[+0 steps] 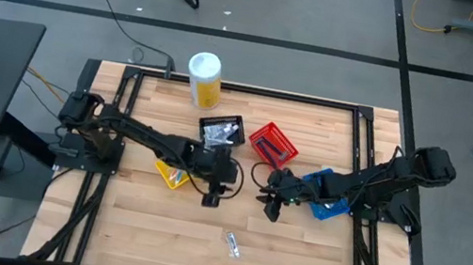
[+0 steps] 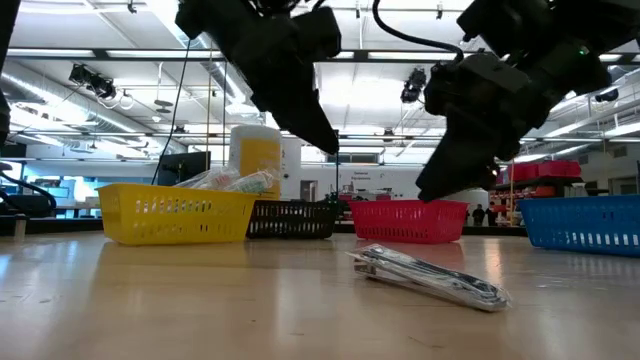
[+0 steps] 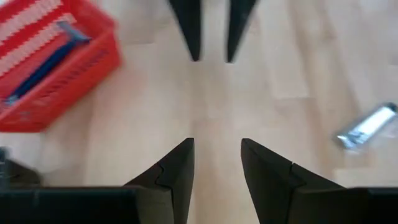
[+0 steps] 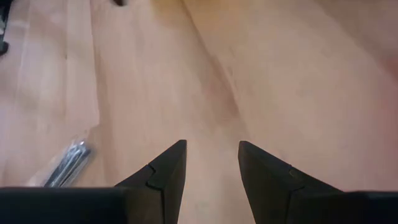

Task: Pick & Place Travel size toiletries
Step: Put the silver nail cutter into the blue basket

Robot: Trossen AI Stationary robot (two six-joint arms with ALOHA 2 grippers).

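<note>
From above we see one slim silvery packet lying alone on the wooden worktop, toward the near edge and slightly right of the middle. More toiletries sit in the black basket close to the far edge, pale and shiny pieces, and a dark blue razor lies in the red basket just beside it. The yellow basket is partly under the left arm, the blue basket under the right arm. The left gripper hangs over bare wood at the worktop's middle, the right gripper near it; both are well apart from the packet

Across the table at its own height, the packet shows as a crinkled clear wrapper with something slim inside, flat on the wood. Both grippers hang above the table behind it, touching nothing

Past the left wrist we find the left gripper with its fingers parted and nothing between them; the razor in the red basket and the packet lie off to either side

Past the right wrist, the right gripper stands partly open and empty over wood, the packet off to one side
</note>
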